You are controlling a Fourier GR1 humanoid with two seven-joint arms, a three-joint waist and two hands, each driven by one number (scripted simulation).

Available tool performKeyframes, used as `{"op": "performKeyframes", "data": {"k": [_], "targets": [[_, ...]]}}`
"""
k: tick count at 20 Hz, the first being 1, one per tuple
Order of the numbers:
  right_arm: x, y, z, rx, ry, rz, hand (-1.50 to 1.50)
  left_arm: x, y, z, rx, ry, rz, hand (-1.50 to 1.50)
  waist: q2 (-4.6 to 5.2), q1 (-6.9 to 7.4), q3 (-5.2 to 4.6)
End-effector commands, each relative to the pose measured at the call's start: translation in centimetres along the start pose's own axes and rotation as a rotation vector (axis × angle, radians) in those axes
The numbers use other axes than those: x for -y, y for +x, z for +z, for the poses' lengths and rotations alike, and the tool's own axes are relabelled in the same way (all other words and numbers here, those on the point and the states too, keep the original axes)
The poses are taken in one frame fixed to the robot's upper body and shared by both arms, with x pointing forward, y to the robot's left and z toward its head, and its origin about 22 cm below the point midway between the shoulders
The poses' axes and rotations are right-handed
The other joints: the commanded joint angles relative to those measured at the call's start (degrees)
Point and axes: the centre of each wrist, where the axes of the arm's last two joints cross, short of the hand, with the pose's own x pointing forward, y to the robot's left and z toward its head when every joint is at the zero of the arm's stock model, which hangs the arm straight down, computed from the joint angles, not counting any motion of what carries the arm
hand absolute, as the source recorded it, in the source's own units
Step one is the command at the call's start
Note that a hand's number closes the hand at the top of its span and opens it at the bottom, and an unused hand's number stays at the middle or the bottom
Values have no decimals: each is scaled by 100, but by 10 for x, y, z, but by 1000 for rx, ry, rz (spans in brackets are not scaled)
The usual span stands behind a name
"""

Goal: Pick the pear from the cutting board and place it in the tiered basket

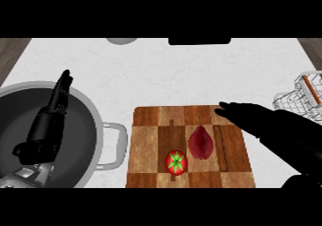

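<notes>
We see one main risk: the dark red pear (201,143) lies flat on the checkered wooden cutting board (150,132), just beside the round red tomato with a green top (176,161). A sloppy close could shove or catch the tomato. Right robot hand (274,126) is over the board's far right corner, fingers straight, holding nothing, clear of the pear. White wire tiered basket (300,95) is at the right. Left robot hand (56,106) rests open over the grey pot (10,119).

Dark red pear (201,142), lying flat with its narrow end pointing far, right of centre on the checkered wooden cutting board (147,145). White wire tiered basket (290,100) stands at the right edge.
</notes>
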Motion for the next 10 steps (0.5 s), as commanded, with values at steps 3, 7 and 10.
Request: {"op": "performKeyframes", "data": {"k": [3, 7, 10], "targets": [[-5, 6, -11, -33, 2, 61, -150, 39, -21, 10, -108, -13, 109, 0, 121, -14, -193], [-9, 8, -6, 28, 13, 120, -150, 32, -9, 0, -108, -23, 103, 0, 110, -37, -181], [-16, 20, -9, 38, -24, 164, -150, 22, -16, 11, -113, -42, 111, 0, 94, 18, -187]]}}
